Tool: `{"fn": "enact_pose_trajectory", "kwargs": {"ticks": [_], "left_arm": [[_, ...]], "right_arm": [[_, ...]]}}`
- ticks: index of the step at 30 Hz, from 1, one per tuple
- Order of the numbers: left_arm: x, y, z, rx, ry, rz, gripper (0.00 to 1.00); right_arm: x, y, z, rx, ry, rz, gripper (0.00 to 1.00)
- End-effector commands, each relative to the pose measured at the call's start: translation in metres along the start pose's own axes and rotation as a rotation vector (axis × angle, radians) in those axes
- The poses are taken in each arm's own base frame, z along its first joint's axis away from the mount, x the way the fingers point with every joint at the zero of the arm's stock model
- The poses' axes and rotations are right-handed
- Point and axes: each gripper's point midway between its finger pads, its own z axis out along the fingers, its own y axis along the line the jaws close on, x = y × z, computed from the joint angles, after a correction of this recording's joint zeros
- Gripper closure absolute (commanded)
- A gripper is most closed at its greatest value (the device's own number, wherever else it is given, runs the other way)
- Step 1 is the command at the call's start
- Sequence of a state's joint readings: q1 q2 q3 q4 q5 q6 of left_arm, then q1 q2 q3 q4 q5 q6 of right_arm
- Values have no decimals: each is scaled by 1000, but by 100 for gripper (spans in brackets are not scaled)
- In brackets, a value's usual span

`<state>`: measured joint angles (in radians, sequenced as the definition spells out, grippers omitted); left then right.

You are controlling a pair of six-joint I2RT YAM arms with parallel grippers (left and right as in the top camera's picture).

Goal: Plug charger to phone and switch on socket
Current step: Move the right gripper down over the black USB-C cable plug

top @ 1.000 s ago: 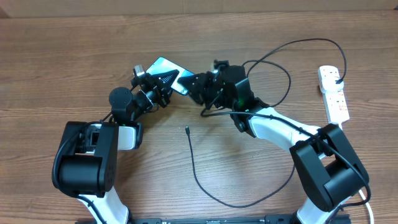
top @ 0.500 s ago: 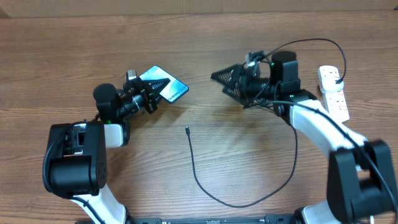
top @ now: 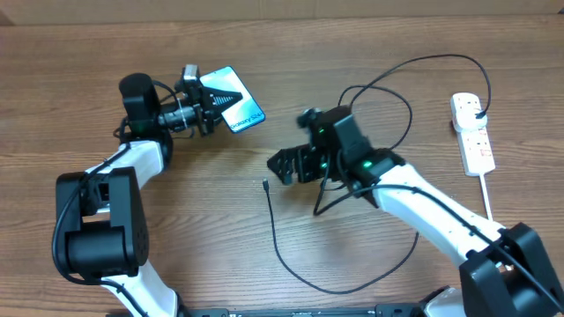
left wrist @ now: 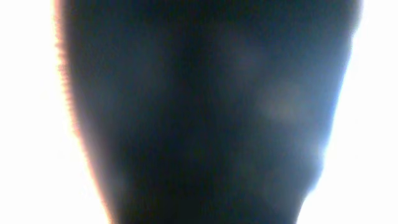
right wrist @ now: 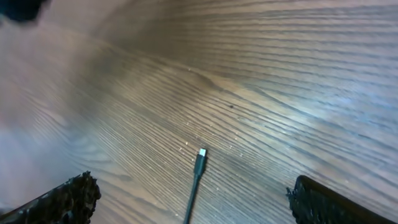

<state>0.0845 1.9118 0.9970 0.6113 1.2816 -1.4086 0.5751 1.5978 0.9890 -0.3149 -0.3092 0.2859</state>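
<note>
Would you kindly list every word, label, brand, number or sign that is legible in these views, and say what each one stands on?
phone: a short line of dark print on its lit screen, too small to read.
power strip: small red marks only, no legible lettering.
Left wrist view: a dark blur, no text.
Right wrist view: the bare wooden table and the charger connector, no text.
Nothing can be quoted as readable.

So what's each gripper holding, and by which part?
Left gripper clamps the phone by its wrist-side edge, across the screen. Right gripper is open, holding nothing.
</note>
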Motion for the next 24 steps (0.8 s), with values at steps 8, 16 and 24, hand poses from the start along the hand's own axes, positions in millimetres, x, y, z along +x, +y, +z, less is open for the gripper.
{"fn": "enact_pose_trajectory", "kwargs": {"ticks": [8,16,24], "left_arm": [[3,-15,-12,31,61,186,96],[4,-8,-12,18,68,116,96],[5,-8,-12,18,73,113,96]], "right_arm": [[14,7,4,285,-22,-363,1],[32,10,16,282,36,-385,4],[57,17,38,268,112,-475,7]]}}
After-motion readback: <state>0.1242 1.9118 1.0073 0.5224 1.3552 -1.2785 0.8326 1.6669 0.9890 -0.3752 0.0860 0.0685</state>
